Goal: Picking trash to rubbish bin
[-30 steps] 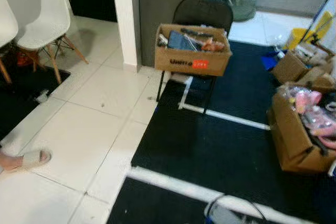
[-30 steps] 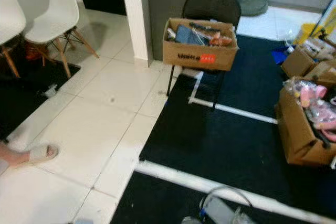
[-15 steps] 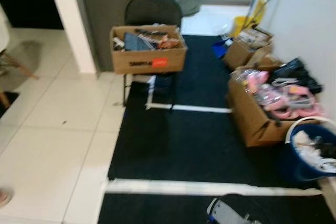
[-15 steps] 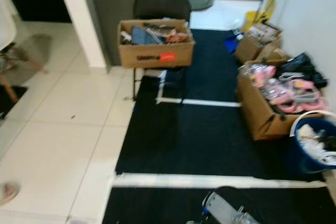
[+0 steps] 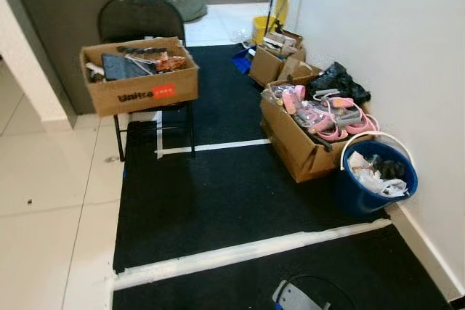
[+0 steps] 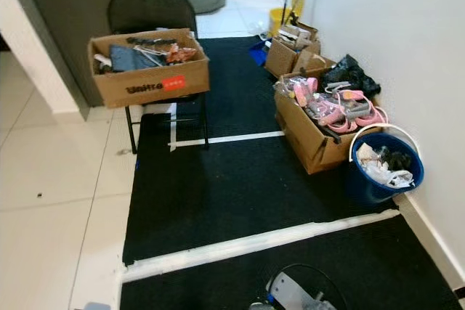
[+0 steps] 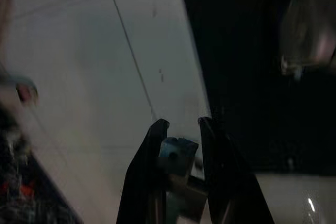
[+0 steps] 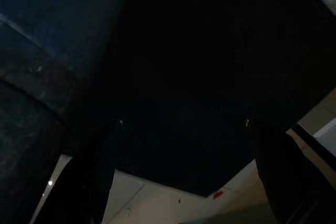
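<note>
Ahead and right of the low-hanging left gripper (image 7: 178, 132), whose narrowly parted fingers pinch a small blue scrap (image 7: 176, 148), the blue bin (image 5: 375, 179) has swung into view as the camera turned: drop-off is near. Right gripper's state I cannot tell.

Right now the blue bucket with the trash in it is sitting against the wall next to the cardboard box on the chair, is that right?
Not quite. The blue bucket does stand by the wall with trash in it, but the box beside it is the cardboard box of pink items on the black mat. The cardboard box on the chair stands well apart, across the mat. The left eye view shows this.
</note>
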### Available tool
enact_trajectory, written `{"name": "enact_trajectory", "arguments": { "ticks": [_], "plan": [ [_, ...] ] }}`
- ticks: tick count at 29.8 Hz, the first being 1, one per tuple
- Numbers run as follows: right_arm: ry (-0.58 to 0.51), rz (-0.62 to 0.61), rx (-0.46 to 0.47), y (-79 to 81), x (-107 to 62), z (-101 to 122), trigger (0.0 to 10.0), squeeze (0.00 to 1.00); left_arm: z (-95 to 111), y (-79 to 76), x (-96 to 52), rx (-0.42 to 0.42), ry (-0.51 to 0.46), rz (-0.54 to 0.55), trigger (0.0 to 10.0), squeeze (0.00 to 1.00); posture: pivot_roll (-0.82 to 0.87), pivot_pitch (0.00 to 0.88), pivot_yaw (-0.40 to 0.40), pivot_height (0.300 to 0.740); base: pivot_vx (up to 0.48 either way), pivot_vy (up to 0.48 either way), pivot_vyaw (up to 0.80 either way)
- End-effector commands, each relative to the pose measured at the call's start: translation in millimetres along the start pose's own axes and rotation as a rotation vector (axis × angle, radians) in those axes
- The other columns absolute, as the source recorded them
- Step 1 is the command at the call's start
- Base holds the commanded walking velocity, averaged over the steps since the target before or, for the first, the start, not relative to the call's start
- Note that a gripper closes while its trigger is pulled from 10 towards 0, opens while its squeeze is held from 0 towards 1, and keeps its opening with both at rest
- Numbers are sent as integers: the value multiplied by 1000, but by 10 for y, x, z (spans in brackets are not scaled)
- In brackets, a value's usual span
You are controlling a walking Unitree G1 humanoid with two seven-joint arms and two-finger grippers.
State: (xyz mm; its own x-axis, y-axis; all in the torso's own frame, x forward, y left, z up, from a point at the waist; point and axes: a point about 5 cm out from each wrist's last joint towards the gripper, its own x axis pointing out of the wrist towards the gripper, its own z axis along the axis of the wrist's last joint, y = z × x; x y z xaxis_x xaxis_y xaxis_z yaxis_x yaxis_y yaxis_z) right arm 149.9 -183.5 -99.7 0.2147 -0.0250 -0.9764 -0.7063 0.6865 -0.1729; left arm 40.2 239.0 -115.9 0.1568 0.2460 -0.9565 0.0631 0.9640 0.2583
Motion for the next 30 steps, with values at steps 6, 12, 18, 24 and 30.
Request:
{"name": "enact_trajectory", "arguments": {
  "ticks": [6, 12, 18, 24, 30],
  "plan": [
    [-1, 9, 7, -42, -6, -79, 10000, 0, 31, 61, 3, -27, -6, 18, 10000, 0, 118, 5, -2, 740, 467, 0, 0],
    [6, 10, 9, -28, -3, -116, 10000, 0, 247, 217, 3, -79, -88, 84, 10000, 0, 126, 21, -3, 740, 472, 0, 0],
    [5, 14, 4, 37, 8, -81, 10000, 0, 604, 549, -44, -118, -212, 227, 10000, 0, 130, 27, -5, 740, 472, 0, 0],
    [-7, 17, 1, 59, 9, -1, 10000, 0, 1267, 1109, -288, -161, -467, 429, 10000, 0, 133, 33, -10, 740, 472, 0, 0],
    [-5, 15, -10, 39, 5, 14, 10000, 0, 1997, 1670, -864, -155, -807, 652, 10000, 0, 132, 34, -11, 740, 472, 0, -133]
  ]
}}
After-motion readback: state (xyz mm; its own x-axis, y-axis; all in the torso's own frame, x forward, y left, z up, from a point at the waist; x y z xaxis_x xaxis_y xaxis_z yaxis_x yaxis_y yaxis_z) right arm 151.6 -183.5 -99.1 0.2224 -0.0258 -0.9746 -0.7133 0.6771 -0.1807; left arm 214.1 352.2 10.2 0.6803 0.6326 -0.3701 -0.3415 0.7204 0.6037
